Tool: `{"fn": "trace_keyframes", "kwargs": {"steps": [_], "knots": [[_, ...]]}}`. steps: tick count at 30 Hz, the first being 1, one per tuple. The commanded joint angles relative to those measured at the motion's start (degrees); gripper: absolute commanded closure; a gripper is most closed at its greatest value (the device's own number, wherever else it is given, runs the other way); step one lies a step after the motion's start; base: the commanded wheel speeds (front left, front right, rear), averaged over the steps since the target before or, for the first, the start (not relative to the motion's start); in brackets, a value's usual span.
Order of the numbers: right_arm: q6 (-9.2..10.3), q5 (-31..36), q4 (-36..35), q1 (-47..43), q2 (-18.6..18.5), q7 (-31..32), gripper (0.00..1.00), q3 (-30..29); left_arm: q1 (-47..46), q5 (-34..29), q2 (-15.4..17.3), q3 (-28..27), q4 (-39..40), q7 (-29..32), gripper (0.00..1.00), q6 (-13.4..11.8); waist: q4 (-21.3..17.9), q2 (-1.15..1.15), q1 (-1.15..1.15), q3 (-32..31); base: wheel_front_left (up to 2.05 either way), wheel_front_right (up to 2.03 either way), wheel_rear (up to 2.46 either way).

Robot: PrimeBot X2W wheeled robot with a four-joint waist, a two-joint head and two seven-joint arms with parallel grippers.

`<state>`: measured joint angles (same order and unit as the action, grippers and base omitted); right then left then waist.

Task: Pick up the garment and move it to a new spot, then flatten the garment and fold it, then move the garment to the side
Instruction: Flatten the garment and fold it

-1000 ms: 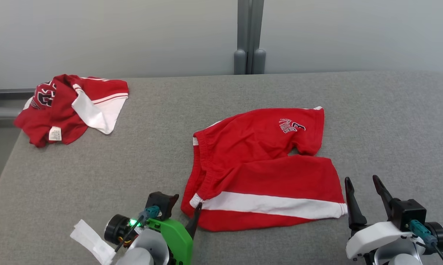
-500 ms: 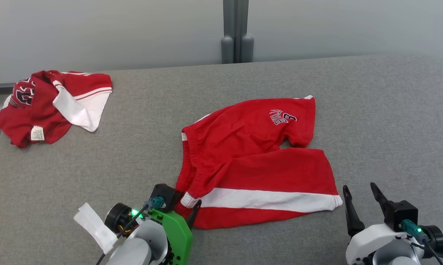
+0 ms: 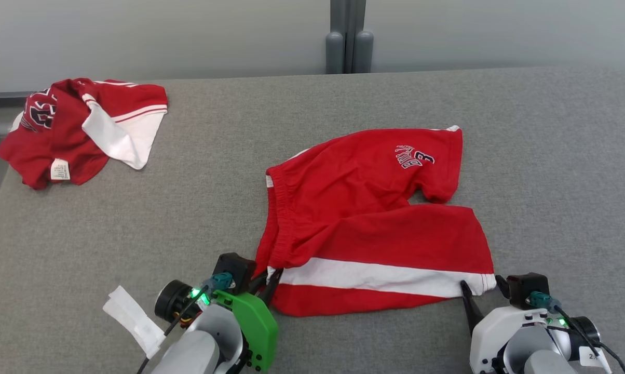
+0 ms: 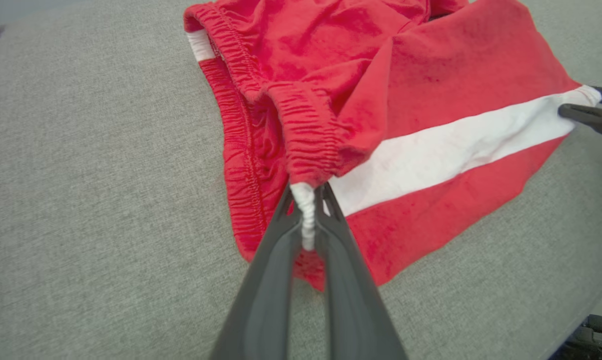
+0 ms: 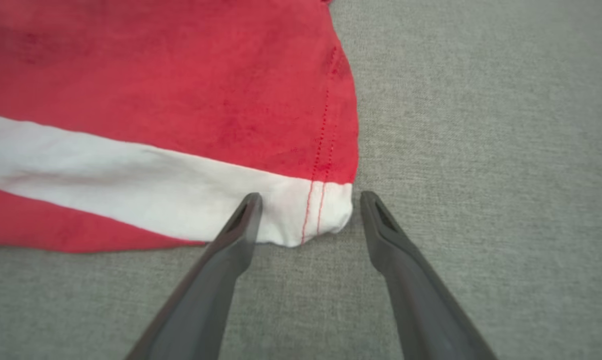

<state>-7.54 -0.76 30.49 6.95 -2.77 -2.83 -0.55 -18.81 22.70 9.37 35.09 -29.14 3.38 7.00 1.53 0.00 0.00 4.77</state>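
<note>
The garment (image 3: 375, 223) is a pair of red shorts with a white side stripe, lying mostly flat on the grey surface. My left gripper (image 3: 265, 280) is shut on the white end of the elastic waistband (image 4: 306, 200) at the near left corner. In the left wrist view the fabric there is bunched between the two fingers. My right gripper (image 3: 483, 293) stands open at the near right corner. Its fingers straddle the white hem corner (image 5: 326, 210) of the garment (image 5: 181, 75) on the surface. The right gripper's fingertips (image 4: 588, 112) also reach that hem in the left wrist view.
A second red and white garment (image 3: 79, 130) lies crumpled at the far left corner of the grey table (image 3: 551, 156). A grey post (image 3: 349, 36) stands behind the table's far edge. A white tag (image 3: 131, 322) hangs from my left arm.
My left gripper has shut on the waistband corner. My right gripper has moved down to the hem corner, still open. The head camera has shifted.
</note>
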Motion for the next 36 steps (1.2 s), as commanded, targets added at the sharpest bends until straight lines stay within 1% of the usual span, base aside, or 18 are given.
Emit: {"fn": "trace_keyframes", "kwargs": {"steps": [1, 2, 3, 4, 5, 6, 7, 10, 14, 18, 22, 28, 34, 36], "knots": [[0.1, -0.6, 1.0, 1.1, -0.2, 0.5, 0.0, 0.4, -0.8, 0.5, -0.2, 0.0, 0.1, -0.6, 1.0, -0.3, 0.8, 0.0, 0.0, 0.6, 0.0, 0.0, 0.0], [0.1, -0.7, 1.7, 1.3, -0.2, 0.7, 0.08, 0.6, -0.8, 0.6, -0.3, 0.0, 0.1, -0.7, 1.0, -0.3, 1.0, 0.0, 0.0, 0.6, 0.0, 0.0, 0.0], [0.1, -0.6, 2.5, 1.5, -0.2, 1.0, 0.46, 0.6, -0.8, 0.6, -0.3, 0.1, 0.0, -1.0, 1.0, -0.4, 1.2, 0.0, 0.0, 0.7, 0.0, 0.0, 0.0], [0.1, -0.7, 2.9, 1.6, -0.2, 1.1, 0.59, 0.6, -0.9, 0.6, -0.4, 0.1, 0.0, -1.1, 1.0, -0.4, 1.3, 0.0, 0.0, 0.7, 0.0, 0.0, 0.0], [0.1, -0.9, 3.3, 1.7, -0.2, 0.9, 0.76, 0.7, -0.9, 0.5, -0.4, 0.1, 0.0, -1.3, 1.0, -0.5, 1.4, 0.0, 0.0, 0.8, 0.0, 0.0, 0.0], [0.1, -1.2, 3.6, 1.7, -0.2, 0.7, 0.85, 0.6, -0.9, 0.6, -0.4, 0.1, 0.0, -1.5, 1.0, -0.6, 1.5, 0.0, 0.0, 0.8, 0.0, 0.0, 0.0], [0.1, -1.5, 3.6, 1.7, -0.2, 0.4, 1.0, 0.4, -0.8, 0.7, -0.5, 0.0, 0.1, -1.9, 1.0, -0.6, 1.6, 0.0, 0.0, 0.7, 0.0, 0.0, 0.0], [0.11, -2.6, 2.2, 1.5, -0.2, -0.7, 1.0, -0.2, -0.6, 0.9, -0.6, -0.5, 0.6, -3.2, 1.0, -1.0, 1.6, 0.0, 0.0, 0.5, 0.0, 0.0, 0.0], [0.1, -4.3, -2.5, 0.3, -0.2, -2.1, 1.0, -0.5, -0.1, 1.8, -0.6, -1.5, 1.9, -5.2, 1.0, -1.6, 1.1, 0.0, 0.0, -0.4, 0.0, 0.0, 0.0], [0.1, -6.0, -10.9, -0.8, -0.2, -2.0, 1.0, -0.4, 0.6, 3.8, -0.8, -3.1, 4.5, -6.8, 1.0, -1.8, 0.1, 0.0, 0.0, -2.0, 0.0, 0.0, 0.0], [0.1, -7.5, -21.9, -2.3, -0.2, -0.4, 1.0, -0.6, 0.9, 7.0, -1.2, -5.4, 9.4, -7.3, 1.0, -1.7, -0.8, 0.0, 0.0, -4.0, 0.0, 0.0, 0.0], [0.1, -8.4, -38.9, -3.7, -0.2, 3.3, 1.0, -0.4, 1.0, 12.1, -0.2, -9.6, 21.4, -5.1, 1.0, -2.4, -2.1, 0.0, 0.0, -6.9, 0.0, 0.0, 0.0], [0.09, -8.4, -54.2, -3.8, -0.9, 6.4, 1.0, -1.6, -0.7, 15.7, 2.3, -13.2, 36.9, 0.5, 1.0, -4.4, -3.4, 0.0, 0.0, -9.1, 0.0, 0.0, 0.0], [0.09, -9.1, -57.9, -3.3, -0.8, 7.0, 1.0, -2.1, -1.5, 16.8, 2.9, -13.9, 41.2, 2.4, 1.0, -4.8, -3.7, 0.0, 0.0, -9.4, 0.0, 0.0, 0.0]]}}
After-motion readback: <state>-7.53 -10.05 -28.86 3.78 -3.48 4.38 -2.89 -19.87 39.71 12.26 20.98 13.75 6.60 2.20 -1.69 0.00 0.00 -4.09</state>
